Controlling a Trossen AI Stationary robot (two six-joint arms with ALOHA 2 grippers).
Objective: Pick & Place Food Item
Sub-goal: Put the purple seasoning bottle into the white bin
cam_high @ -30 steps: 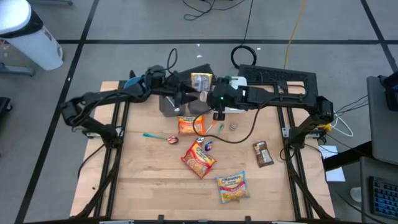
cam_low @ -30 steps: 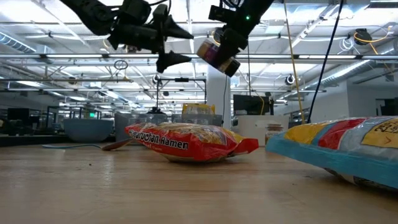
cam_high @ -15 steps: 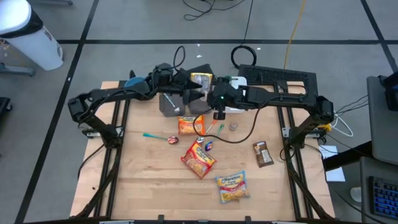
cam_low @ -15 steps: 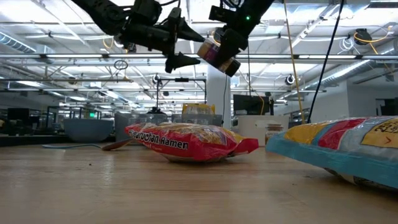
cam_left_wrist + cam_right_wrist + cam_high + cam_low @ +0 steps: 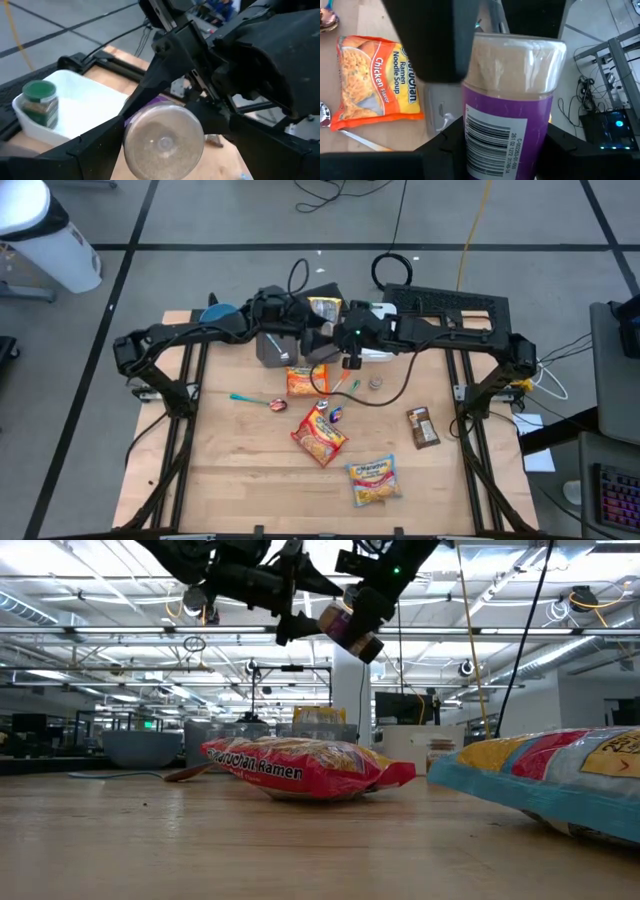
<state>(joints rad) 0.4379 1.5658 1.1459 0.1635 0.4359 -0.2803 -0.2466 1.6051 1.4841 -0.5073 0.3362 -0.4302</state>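
Now the left gripper (image 5: 312,608), fingers spread, has closed in around the jar (image 5: 345,628) pinched by the right gripper (image 5: 362,612).

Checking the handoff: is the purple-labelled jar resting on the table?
No; in the low view the purple-labelled jar hangs high above the table, held by the right tool.

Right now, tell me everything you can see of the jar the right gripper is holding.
The jar is a cylinder with a purple label bearing a barcode and a clear end that shows pale, grainy contents. The right gripper is shut on its sides and holds it tilted in the air, well above the table. The left gripper is open, its fingers either side of the jar's clear end; the left wrist view shows that end between them. Whether they touch it I cannot tell.
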